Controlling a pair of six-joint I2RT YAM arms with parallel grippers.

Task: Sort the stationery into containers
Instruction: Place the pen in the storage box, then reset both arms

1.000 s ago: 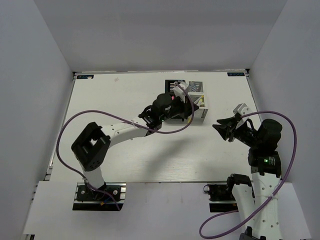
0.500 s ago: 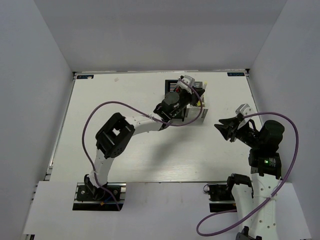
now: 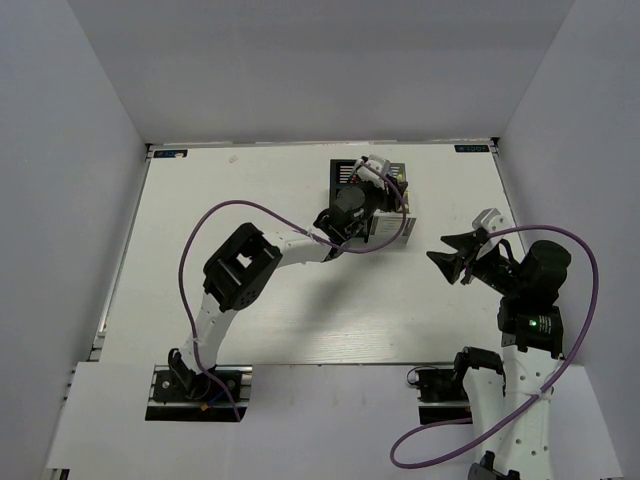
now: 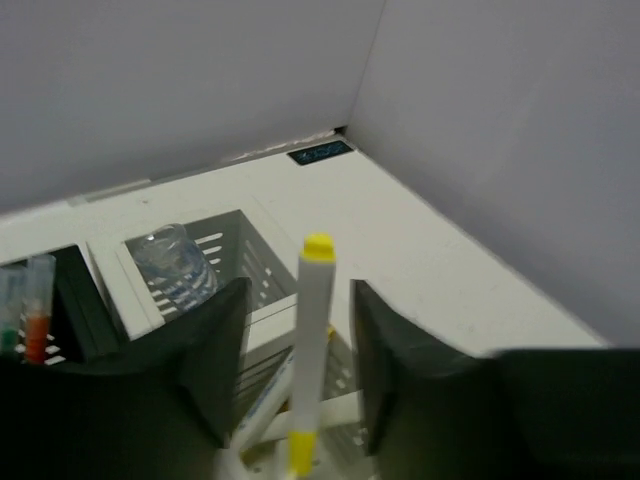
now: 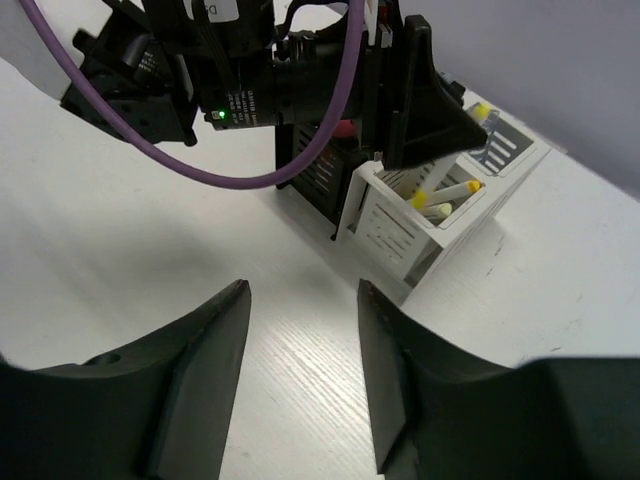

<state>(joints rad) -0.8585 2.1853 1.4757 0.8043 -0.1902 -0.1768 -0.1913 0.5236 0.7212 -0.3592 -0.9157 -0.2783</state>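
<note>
One white-yellow pen (image 4: 312, 340) upright between spread left jaws, untouched, above white organiser (image 4: 128, 285); pullback could snag pen, tip it onto desk (image 4: 420, 250). Right jaws spread, empty.

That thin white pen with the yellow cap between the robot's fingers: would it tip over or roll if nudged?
Tipping far seems unlikely: the thin white yellow-capped pen stands nearly upright, apparently inside the white slotted organiser, whose walls should catch it. Straight and slim, it looks stiff and light. On the flat table its round barrel would probably roll.
</note>
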